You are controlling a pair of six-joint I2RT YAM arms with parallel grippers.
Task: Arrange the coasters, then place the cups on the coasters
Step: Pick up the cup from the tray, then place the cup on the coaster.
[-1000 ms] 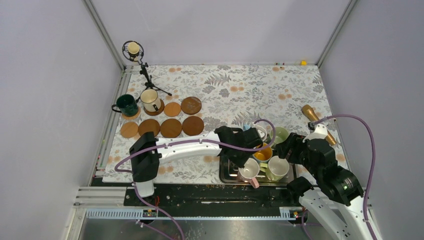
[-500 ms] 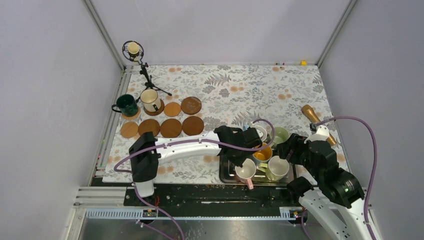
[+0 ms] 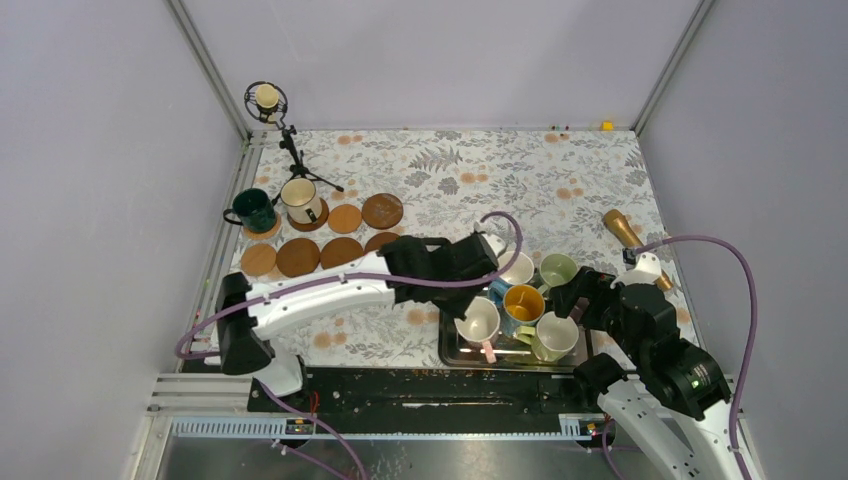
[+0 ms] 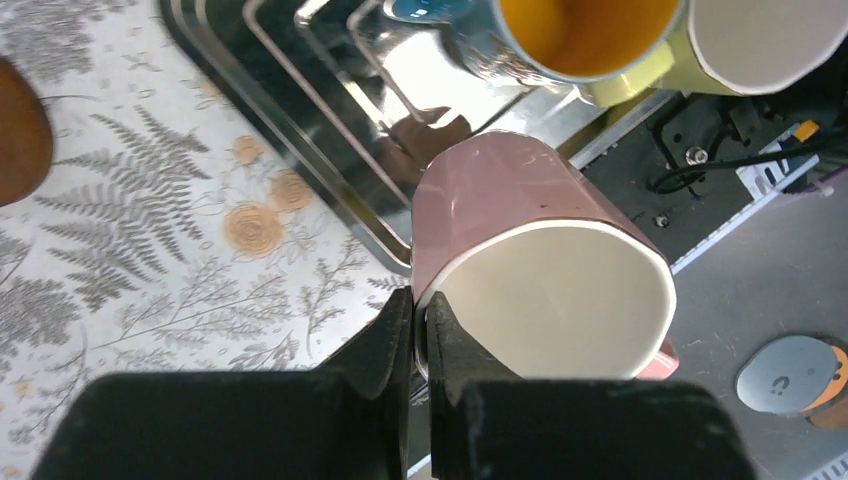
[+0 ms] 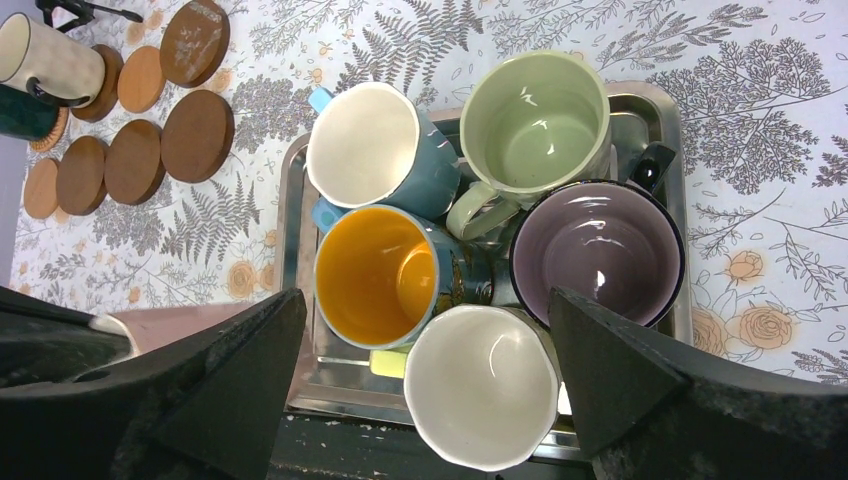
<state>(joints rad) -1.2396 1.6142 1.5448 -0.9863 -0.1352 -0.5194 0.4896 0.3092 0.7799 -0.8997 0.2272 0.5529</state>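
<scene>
Left gripper (image 4: 420,312) is pinching the pink ceramic mug (image 4: 500,200) by its rim, seemingly holding it above the rectangular steel tray (image 4: 300,70), near-left corner; carrying it level matters. Right gripper (image 5: 428,340) is hovering spread wide over the tray.

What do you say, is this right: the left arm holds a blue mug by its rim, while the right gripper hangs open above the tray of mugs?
Not quite: the left gripper holds a pink mug, not a blue one, pinched by its rim, as the left wrist view shows. The right gripper does hang open above the tray.
</scene>
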